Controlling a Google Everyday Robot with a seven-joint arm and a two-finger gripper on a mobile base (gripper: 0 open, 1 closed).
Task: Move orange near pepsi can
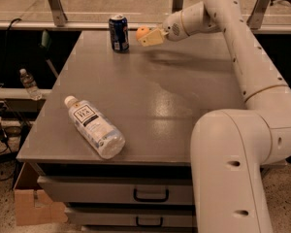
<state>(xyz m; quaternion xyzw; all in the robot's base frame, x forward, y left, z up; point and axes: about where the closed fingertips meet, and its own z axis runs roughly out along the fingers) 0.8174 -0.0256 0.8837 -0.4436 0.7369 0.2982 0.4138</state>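
The dark blue pepsi can (119, 32) stands upright at the far left part of the grey table (184, 86). The small round orange (142, 32) is in my gripper (146, 36), which is opening around it a little above the table's far edge, just right of the can. A narrow gap separates the orange from the can. My white arm reaches in from the right.
A clear plastic bottle (93, 126) with a white cap lies on its side at the table's front left. A small bottle (28, 84) stands on a ledge to the left. Drawers (150, 195) sit under the table, and a cardboard box (31, 208) on the floor.
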